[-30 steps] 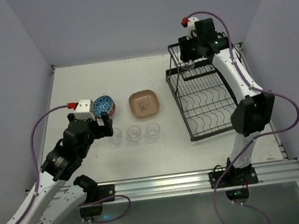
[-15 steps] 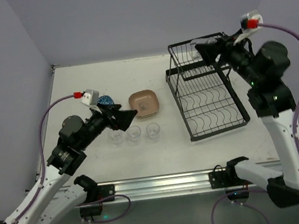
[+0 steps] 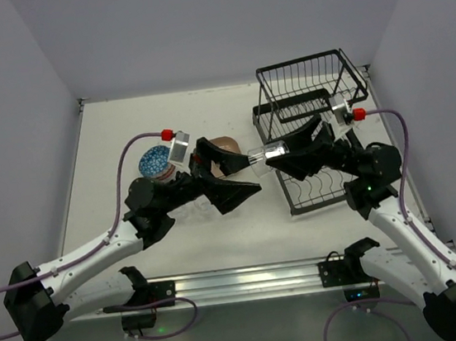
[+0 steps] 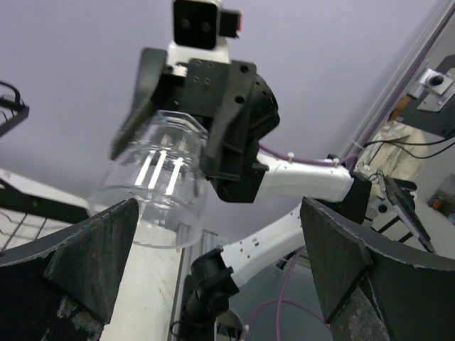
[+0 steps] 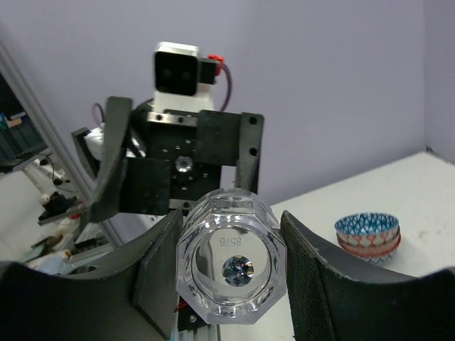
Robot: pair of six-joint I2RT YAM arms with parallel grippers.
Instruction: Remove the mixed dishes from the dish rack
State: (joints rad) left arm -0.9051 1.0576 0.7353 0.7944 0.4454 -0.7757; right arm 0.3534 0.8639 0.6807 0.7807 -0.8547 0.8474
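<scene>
Your right pincer holds a small clear glass cup sideways, just in front of your wide-open left pincer.

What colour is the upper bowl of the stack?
Upper bowl: blue with white pattern; clearest in right wrist view.

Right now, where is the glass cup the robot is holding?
In the top view the glass cup is in mid-air near the middle, sideways in the right gripper, between the dish rack on its right and the open left gripper.
</scene>
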